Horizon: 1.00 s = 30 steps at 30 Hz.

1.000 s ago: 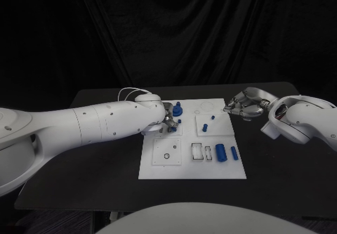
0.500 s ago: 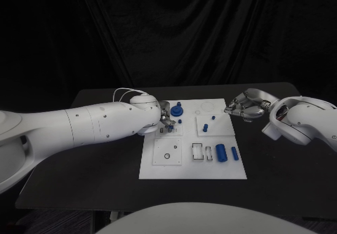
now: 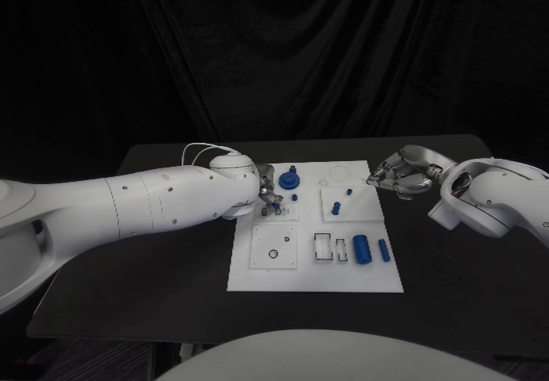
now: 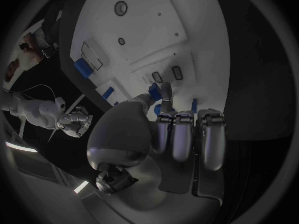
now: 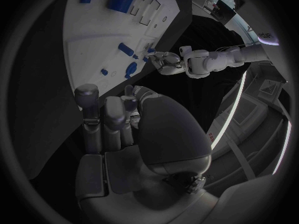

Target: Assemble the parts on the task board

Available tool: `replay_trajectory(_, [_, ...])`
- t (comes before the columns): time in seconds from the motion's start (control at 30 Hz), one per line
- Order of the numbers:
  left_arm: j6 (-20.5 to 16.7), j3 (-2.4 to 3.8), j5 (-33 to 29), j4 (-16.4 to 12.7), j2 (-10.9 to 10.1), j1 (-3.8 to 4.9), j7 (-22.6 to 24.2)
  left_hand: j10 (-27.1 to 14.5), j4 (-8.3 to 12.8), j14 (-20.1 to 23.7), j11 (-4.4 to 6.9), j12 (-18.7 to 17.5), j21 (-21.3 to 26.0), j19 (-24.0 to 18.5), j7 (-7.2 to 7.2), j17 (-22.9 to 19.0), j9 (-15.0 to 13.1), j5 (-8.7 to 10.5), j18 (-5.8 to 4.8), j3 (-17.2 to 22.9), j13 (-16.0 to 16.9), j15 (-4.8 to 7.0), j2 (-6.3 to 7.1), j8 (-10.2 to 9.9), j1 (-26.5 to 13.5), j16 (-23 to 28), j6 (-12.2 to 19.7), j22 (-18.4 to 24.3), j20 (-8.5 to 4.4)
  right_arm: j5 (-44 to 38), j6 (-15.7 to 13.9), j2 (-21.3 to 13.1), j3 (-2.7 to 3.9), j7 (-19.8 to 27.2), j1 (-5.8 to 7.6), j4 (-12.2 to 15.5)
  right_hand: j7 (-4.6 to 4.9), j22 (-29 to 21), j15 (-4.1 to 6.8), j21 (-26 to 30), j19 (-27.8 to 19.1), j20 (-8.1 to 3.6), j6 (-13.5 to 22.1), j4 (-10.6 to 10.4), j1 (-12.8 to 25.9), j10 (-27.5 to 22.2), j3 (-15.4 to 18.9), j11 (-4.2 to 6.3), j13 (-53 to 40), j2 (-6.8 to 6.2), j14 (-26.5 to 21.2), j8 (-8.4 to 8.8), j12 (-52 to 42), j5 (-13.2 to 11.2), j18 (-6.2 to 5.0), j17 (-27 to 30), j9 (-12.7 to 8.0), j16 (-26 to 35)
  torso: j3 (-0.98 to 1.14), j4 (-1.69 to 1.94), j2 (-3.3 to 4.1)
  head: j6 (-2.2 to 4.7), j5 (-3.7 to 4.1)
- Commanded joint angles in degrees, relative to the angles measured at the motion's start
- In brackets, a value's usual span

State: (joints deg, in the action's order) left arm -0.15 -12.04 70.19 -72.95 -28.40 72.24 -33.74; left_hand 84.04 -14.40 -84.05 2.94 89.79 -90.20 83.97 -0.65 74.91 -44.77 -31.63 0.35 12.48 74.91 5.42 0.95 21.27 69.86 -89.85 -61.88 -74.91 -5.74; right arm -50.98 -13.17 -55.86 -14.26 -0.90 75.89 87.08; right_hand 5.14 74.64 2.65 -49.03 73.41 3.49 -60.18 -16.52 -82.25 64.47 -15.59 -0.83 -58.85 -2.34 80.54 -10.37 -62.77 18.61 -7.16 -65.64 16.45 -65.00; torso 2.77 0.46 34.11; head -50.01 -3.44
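the task board (image 3: 266, 274) is lying flat in the middle of the black worktop (image 3: 171, 294). blue parts are sitting on it: a round part (image 3: 289, 181) and a small peg (image 3: 295, 197) at the far left corner, a short part (image 3: 335, 209) on the far right panel, and a large cylinder (image 3: 360, 248) with a slim part (image 3: 383, 251) beside it near the right edge.

the left hand (image 3: 270, 198) is working over the far left corner of the board, fingers curled in toward the thumb; whether it is pinching a part cannot be told. the step in hand is judged to be seating a small part here. the next move calls for careful alignment over the socket.

the right hand (image 3: 399, 176) is hovering just off the board's far right corner, fingers curled in, holding nothing.
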Motion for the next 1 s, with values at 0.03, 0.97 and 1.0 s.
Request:
replay_trajectory(0.03, [0.44,-0.03,0.60,0.21,0.09,-0.27,0.13,5.96,0.04,-5.95,0.46,0.21,0.20,6.03,0.21,15.09,-0.07,0.26,-0.35,0.35,15.09,0.33,0.65,-0.30,0.09,-0.15,0.34,-15.09,-0.25,0.06,0.34,-0.11,0.05,-0.94,-0.15,0.01,-0.02,-0.05,-0.05,0.36,-0.38,0.16,0.27,0.05,-0.09,-0.37,-0.24,-0.09,0.06,-0.35,-0.46,0.15,0.24,0.22,-0.82,0.05,0.08,0.28,-0.05,-0.03,0.09,0.01,-0.03])
replay_trajectory(0.97, [0.35,-0.08,0.60,0.09,0.04,-1.10,0.36,5.96,0.05,-5.95,0.33,0.21,0.20,6.03,0.02,15.09,-0.29,0.71,-0.35,1.71,15.09,0.26,0.81,-0.85,-0.09,-0.15,0.74,-15.09,-0.21,0.06,0.72,-0.12,0.05,-1.34,-0.17,0.02,0.00,-0.10,-0.08,0.50,-0.42,0.20,0.28,0.07,-0.10,-0.42,-0.25,-0.12,0.10,-0.42,-0.53,0.15,0.26,0.21,-0.83,0.12,0.10,0.33,0.00,-0.16,0.00,0.01,-0.51])
replay_trajectory(1.0, [0.40,-0.08,0.60,0.05,0.02,-1.12,0.33,5.96,0.05,-5.95,0.33,0.21,0.20,6.03,0.02,15.09,-0.29,0.71,-0.35,1.71,15.09,0.26,0.81,-0.85,-0.09,-0.15,0.74,-15.09,-0.21,0.06,0.72,-0.12,0.05,-1.34,-0.17,0.03,0.00,-0.10,-0.08,0.50,-0.42,0.20,0.28,0.07,-0.10,-0.42,-0.25,-0.12,0.10,-0.42,-0.53,0.15,0.26,0.21,-0.83,0.12,0.10,0.33,0.00,-0.16,0.00,0.01,-0.51])
